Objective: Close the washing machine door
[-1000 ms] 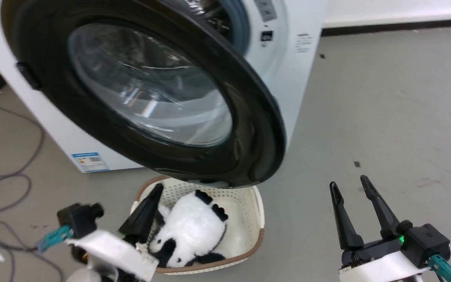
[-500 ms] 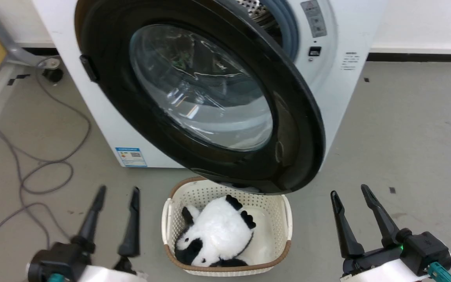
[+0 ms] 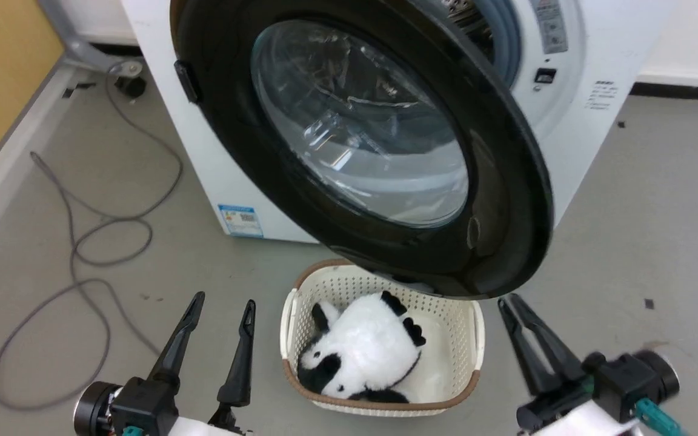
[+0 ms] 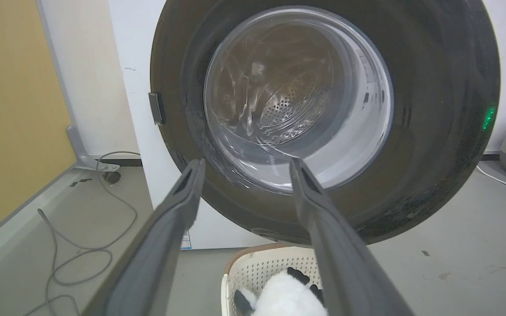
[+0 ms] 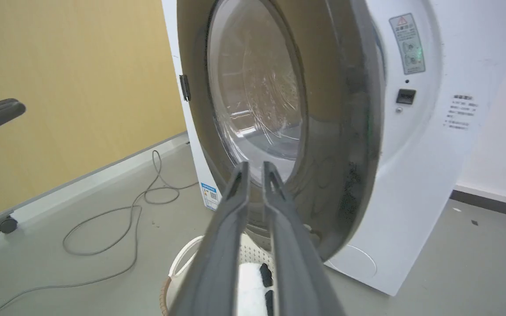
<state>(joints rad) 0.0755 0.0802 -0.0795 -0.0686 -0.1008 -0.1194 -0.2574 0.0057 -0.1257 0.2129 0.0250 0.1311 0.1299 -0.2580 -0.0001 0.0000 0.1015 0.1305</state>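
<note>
Head view: the washing machine door (image 3: 506, 200) is hanging swung out from the washing machine (image 3: 222, 169), with its lower rim near the tips of the right hand (image 3: 508, 301). That hand's fingers are lying almost together, with nothing between them; half a second ago they were spread. The left hand (image 3: 225, 299) is keeping its fingers apart and empty, with bare floor (image 3: 658, 206) ahead of it. Between the hands, a basket (image 3: 475, 339) is holding a panda toy (image 3: 367, 345).

Left wrist view: the door's glass bowl is facing the spread fingers, clear of them.

Right wrist view: the door's free edge is standing just right of the fingertips, with the gap to the machine front open beyond it.
</note>
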